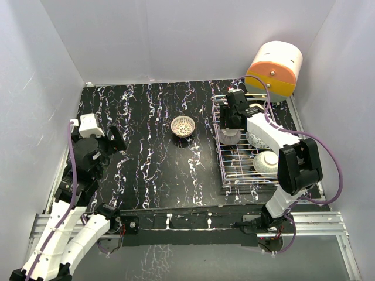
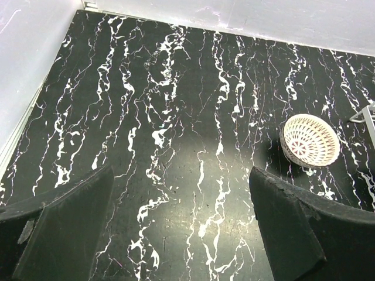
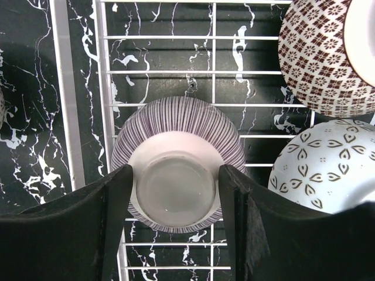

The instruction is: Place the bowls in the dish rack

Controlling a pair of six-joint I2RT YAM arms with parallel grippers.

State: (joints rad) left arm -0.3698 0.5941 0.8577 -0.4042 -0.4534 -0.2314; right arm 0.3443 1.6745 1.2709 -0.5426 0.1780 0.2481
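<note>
The dish rack [image 1: 225, 170] is a silver wire basket at the right of the table. My right gripper [image 1: 232, 124] is over its far end, shut on the pale foot ring of an upside-down purple-striped bowl [image 3: 176, 123] that rests on the rack's wires [image 3: 61, 88]. The gripper [image 3: 176, 182] has a finger on each side of the foot ring. Two more patterned bowls [image 3: 319, 58] [image 3: 322, 167] lie in the rack beside it. A white lattice bowl [image 1: 183, 125] stands upright on the table left of the rack and shows in the left wrist view [image 2: 310, 140]. My left gripper [image 1: 111, 140] [image 2: 181, 216] is open and empty at the far left.
An orange-and-cream cylinder [image 1: 275, 69] stands behind the rack at the back right. White walls close in the black marbled table [image 1: 152, 164] on three sides. A corner of the rack [image 2: 366, 114] shows at the right edge of the left wrist view.
</note>
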